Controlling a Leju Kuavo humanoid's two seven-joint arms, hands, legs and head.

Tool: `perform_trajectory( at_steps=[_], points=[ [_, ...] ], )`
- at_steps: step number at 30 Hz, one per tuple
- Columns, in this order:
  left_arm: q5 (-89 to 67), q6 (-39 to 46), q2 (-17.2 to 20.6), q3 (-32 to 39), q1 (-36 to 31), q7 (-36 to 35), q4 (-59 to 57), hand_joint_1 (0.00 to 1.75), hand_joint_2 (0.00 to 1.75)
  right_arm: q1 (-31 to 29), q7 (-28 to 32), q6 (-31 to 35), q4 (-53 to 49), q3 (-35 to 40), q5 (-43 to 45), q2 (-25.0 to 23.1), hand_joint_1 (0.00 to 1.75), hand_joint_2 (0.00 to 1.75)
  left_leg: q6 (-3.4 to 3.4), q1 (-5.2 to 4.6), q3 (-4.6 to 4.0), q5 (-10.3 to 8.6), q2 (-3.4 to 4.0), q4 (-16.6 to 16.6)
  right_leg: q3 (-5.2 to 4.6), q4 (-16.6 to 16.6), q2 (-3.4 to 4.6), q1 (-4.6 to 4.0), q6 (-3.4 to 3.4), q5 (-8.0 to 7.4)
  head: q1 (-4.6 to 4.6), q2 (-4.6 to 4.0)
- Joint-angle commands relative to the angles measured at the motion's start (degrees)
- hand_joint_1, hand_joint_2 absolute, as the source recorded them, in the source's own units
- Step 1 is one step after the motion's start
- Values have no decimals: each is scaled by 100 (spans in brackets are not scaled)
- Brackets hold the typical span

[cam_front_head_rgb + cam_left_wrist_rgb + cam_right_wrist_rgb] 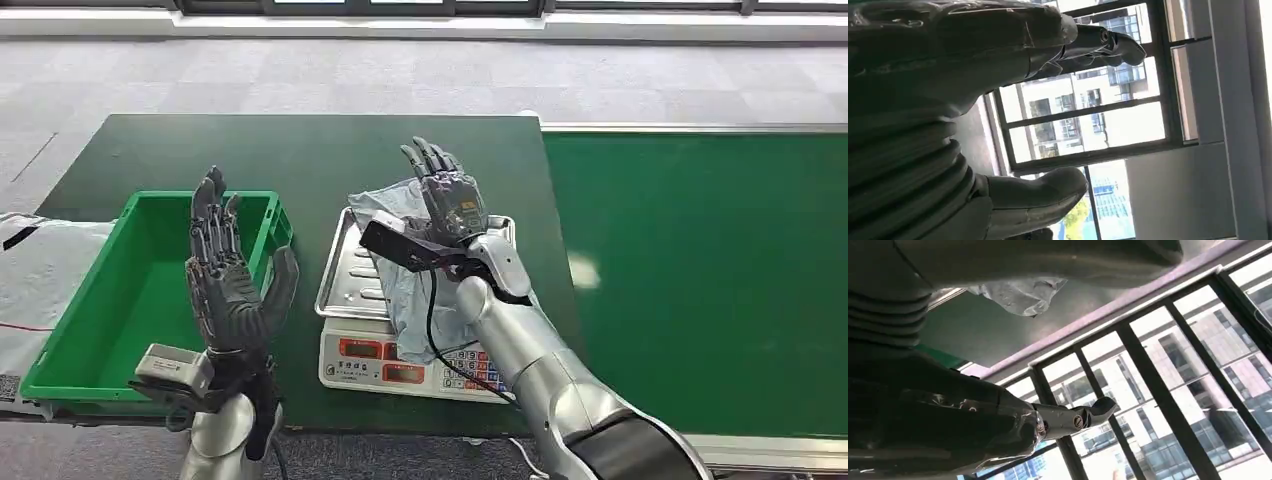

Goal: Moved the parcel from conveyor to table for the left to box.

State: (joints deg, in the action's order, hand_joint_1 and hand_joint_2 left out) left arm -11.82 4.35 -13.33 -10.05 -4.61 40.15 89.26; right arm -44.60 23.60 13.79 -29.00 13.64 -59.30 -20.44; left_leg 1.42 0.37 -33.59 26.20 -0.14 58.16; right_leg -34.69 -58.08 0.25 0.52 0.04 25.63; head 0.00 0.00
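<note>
Parcel [405,290]: pale blue-grey soft bag, lying under and just below the right hand [450,200], draped on the steel tray of a weighing scale [345,275]. Its wrinkled top edge shows to the left of the hand; its lower end hangs over the scale's front panel beside the keypad, partly hidden by the right forearm.

Right hand: raised over the parcel, fingers [428,157] apart and extended away from the robot, holding nothing. Contact with the bag cannot be told.

Left hand [228,280]: well to the left of the parcel, upright over the green bin [100,330], fingers spread, empty.

Parcel's long axis runs roughly near-to-far, leaning slightly, narrow end toward the robot.

Right wrist view: a crumpled corner of the parcel [1018,292] beside the thumb.
</note>
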Motion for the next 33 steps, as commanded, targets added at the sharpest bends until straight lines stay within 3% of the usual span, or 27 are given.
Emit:
perform_trajectory(
  at_steps=[1,3,7,8,10,11,15,18,20,28,33],
  points=[
    [-81,4,-62,358,119,-15,-119,0,175,522,534,-294,-1557,177,757,238,0,175,-3,-1,6,-1,1,-7,6,7,-1,0,1,-1,0,0],
    [-78,11,-65,362,136,-17,-130,0,175,944,865,-272,-2517,242,1083,380,0,175,-5,2,14,-4,-6,-18,17,21,-10,-3,1,-2,0,0],
    [-80,97,-125,325,209,-98,6,0,175,1897,917,1218,-4627,77,1277,427,0,175,-4,1,6,-2,-24,-11,13,13,-26,-2,1,6,0,0],
    [-1080,-418,118,-125,-445,-1123,-474,0,175,2604,1640,2621,-6000,-296,1483,65,0,175,-6,3,9,0,-28,-12,18,17,-30,-4,2,7,0,0],
    [-1402,-340,-175,-146,-1609,-1456,-1748,0,175,3663,1346,2621,-7731,220,1133,346,0,175,-3,6,-5,-5,-67,-9,17,14,-68,-7,1,14,0,0],
    [-1388,-313,-226,-119,-1817,-1441,-2067,0,175,3862,1357,2621,-8033,282,1046,338,0,175,-2,7,-17,-12,-95,0,7,8,-95,-7,1,16,-2,0],
    [-1734,44,-252,-154,-2000,-1361,-2635,0,175,3943,1640,2621,-8375,305,926,160,0,175,-12,-4,-14,-9,-124,-3,25,16,-128,1,12,24,2,0],
    [-1874,113,-261,-154,-2030,-1429,-2843,0,175,3742,1640,2621,-8381,355,972,148,0,175,-11,-4,-2,1,-34,-10,6,16,-41,14,9,7,0,0],
    [-1916,159,-262,-141,-2132,-1467,-3071,0,175,3651,1640,2621,-8558,330,1149,52,0,175,-14,-3,3,5,-16,-5,8,18,-28,6,11,4,2,0],
    [-2020,200,-235,-158,-2277,-1593,-3330,0,175,3630,1640,2621,-8626,353,1470,71,0,175,-11,-10,9,2,-4,-3,5,11,-16,9,6,-1,0,0],
    [-2352,165,-273,-425,-2516,-1698,-3813,0,175,3431,1640,2621,-8089,458,1681,77,0,175,-11,-6,19,-1,-1,-13,16,23,-13,5,5,-6,0,0]
  ],
)
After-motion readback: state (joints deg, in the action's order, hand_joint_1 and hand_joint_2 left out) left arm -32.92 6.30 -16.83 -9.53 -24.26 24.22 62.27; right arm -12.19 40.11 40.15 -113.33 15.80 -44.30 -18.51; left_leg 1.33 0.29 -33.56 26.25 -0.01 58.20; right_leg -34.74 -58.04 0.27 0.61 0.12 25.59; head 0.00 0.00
